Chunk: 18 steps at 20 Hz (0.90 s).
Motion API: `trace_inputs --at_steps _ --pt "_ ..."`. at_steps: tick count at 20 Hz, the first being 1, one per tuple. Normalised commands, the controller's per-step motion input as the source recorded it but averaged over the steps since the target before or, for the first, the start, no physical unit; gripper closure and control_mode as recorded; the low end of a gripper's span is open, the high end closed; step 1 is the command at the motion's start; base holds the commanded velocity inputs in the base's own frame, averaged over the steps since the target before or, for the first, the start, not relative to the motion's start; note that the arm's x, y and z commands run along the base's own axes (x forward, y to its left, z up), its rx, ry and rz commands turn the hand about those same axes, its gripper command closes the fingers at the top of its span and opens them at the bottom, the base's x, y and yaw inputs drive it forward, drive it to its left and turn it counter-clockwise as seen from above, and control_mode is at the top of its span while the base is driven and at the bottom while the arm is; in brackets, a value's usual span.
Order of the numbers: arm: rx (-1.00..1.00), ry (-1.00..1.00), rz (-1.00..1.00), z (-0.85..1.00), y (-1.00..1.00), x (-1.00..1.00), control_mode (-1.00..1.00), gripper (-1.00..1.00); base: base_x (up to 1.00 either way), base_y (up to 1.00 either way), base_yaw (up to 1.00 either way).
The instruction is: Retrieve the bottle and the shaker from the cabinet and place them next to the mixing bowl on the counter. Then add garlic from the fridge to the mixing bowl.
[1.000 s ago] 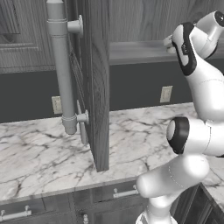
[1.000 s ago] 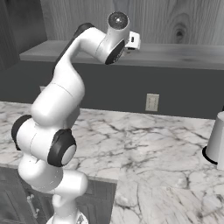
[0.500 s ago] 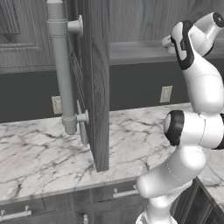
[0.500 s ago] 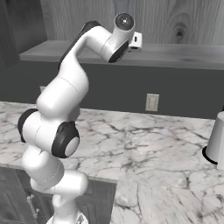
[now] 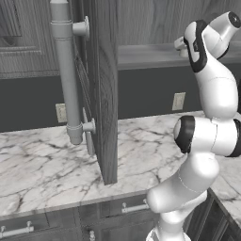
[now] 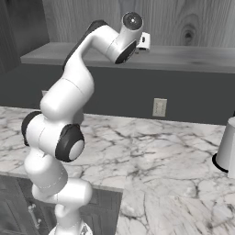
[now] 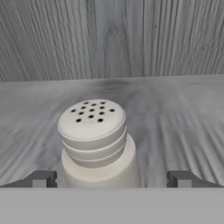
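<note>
**Hand view: spread fingers flank the shaker on the cabinet shelf**

Hand view: a white, ribbed, cylindrical shaker (image 7: 97,146) with a perforated domed cap is seen standing upright on a grey wood-grain cabinet shelf (image 7: 183,113), in front of a back wall of the same grey wood. The two-finger gripper (image 7: 111,179) is seen with its jaws spread wide, released and grasping nothing; one dark fingertip (image 7: 40,179) rises to the left of the shaker and the other to the right, both apart from its body. The shaker sits between them, nearer the left fingertip.

Left base view: the white arm (image 5: 207,136) is raised from the lower right, and its wrist is reached up to the edge of the grey shelf at the upper right. A dark grey wood cabinet door (image 5: 101,89) with a long pale cylindrical handle (image 5: 66,70) is swung open over the white marble counter (image 5: 42,164). A wall outlet (image 5: 178,100) is set in the dark backsplash.

Right base view: the arm is bent up from the lower left, with the hand at the shelf edge. A pale grey rounded vessel (image 6: 228,147) on a dark base is cut off by the right edge of the picture.
</note>
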Motion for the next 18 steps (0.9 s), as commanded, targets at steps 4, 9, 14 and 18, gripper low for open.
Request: trace_inputs --at_steps 4,9,14,18 --pt "0.00 0.00 0.00 0.00 0.00 0.00 -1.00 1.00 0.00 0.00 0.00" --pt "0.00 0.00 0.00 0.00 0.00 0.00 -1.00 1.00 0.00 0.00 0.00" --pt "0.00 0.00 0.00 0.00 0.00 0.00 -1.00 1.00 0.00 0.00 0.00" --pt "0.00 0.00 0.00 0.00 0.10 -0.44 -1.00 1.00 0.00 0.00 0.00"
